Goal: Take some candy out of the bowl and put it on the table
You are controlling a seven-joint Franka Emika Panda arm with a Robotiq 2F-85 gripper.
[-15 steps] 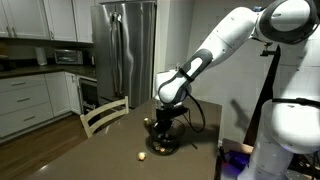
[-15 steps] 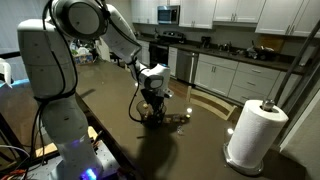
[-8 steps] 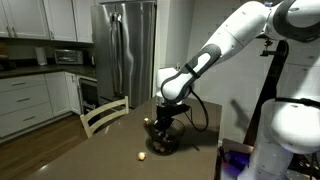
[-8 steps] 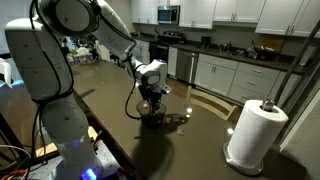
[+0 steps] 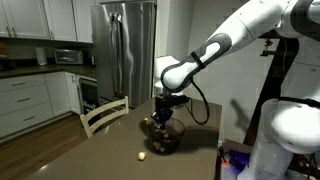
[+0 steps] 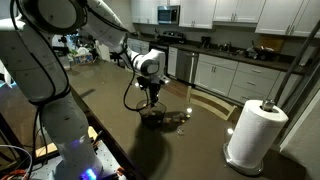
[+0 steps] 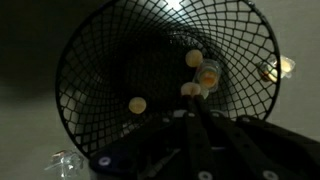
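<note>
Candy (image 7: 137, 104) lies in the bowl (image 7: 90, 60) directly beneath the gripper (image 5: 162, 117), which is closed.

Both exterior views stood well back from the gripper (image 5: 160, 117), faced it from different sides, shared the bowl (image 5: 160, 138) and table (image 5: 100, 155), wrist view looked down from just above, close into the bowl.

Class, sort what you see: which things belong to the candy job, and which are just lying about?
Job: candy, bowl, table, pincer.
Lying about: chair, paper towel roll, fridge.
</note>
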